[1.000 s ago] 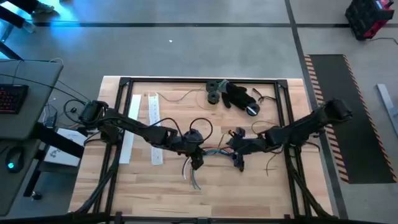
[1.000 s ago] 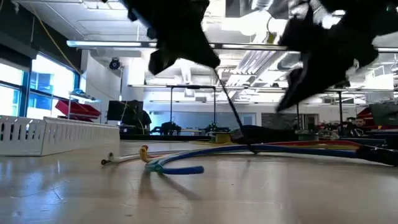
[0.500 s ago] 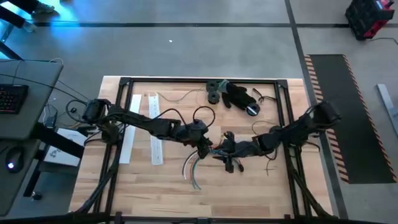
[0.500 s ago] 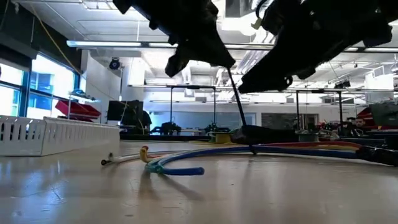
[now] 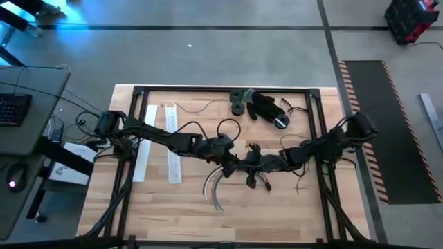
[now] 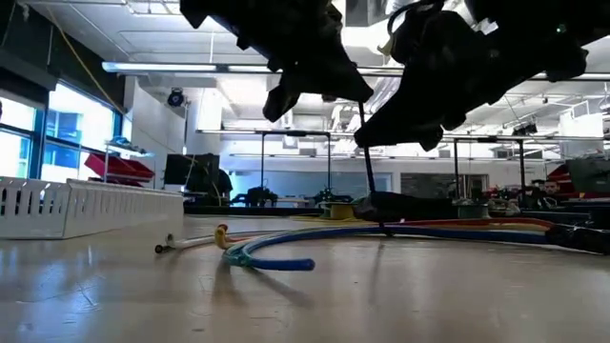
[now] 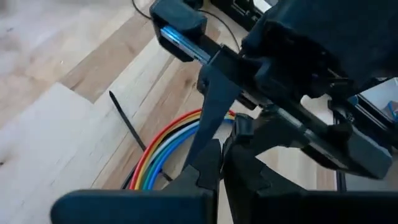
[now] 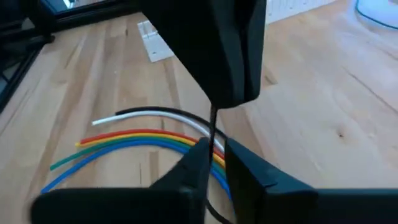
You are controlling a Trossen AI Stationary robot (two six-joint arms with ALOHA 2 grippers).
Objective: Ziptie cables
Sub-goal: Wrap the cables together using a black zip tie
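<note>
overhead, two grippers, jaws nearly closed on one black ziptie (image 6: 372,186), above cables (image 5: 216,185).

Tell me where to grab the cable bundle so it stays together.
Grip the cables where they run close side by side, beside the upright black zip tie, not at the splayed loose ends. Come straight down, straddling the bundle, since it lies flat on the table.

Cables (image 8: 149,138) – white, red, yellow, green, blue.
</note>
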